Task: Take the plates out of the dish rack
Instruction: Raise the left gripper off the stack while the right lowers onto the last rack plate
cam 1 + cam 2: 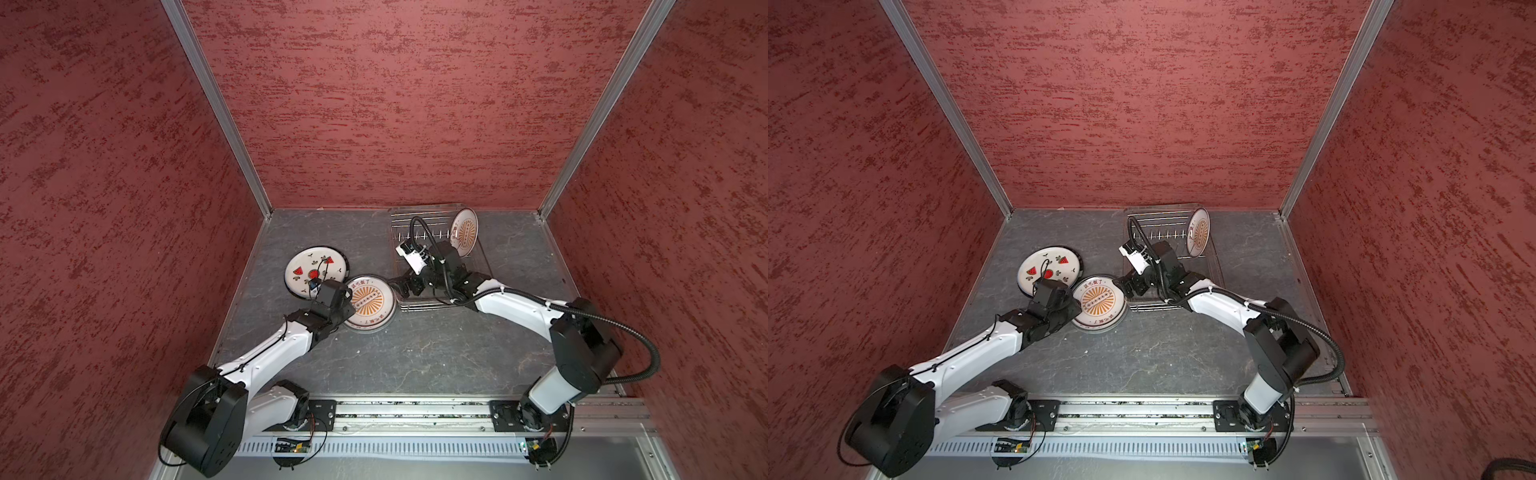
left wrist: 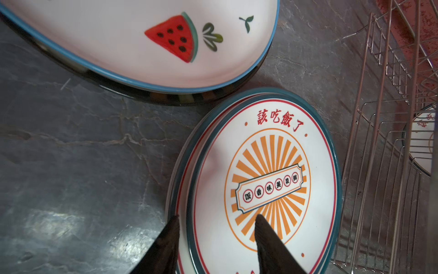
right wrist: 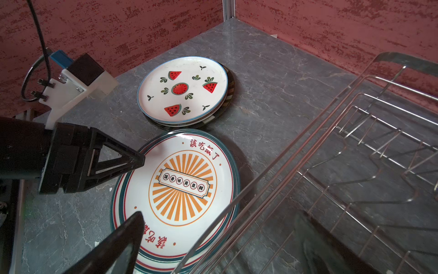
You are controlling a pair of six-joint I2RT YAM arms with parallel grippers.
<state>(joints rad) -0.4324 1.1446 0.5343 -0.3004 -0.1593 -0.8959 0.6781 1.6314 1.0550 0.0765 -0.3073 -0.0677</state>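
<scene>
Wrist views: left fingers (image 2: 267, 242) released astride the sunburst plate (image 2: 267, 166); right fingers (image 3: 113, 249) spread, empty.

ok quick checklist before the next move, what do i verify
1. Left end effector free of the top sunburst plate: ok, fingers apart, straddling its rim.
2. That plate seated flat: ok, slightly offset from those beneath.
3. Right end effector open: ok.
4. Dish rack emptied: not ok, the last plate stands on edge at its end.
5. Clear approach to that plate past the prongs: cannot tell.
</scene>
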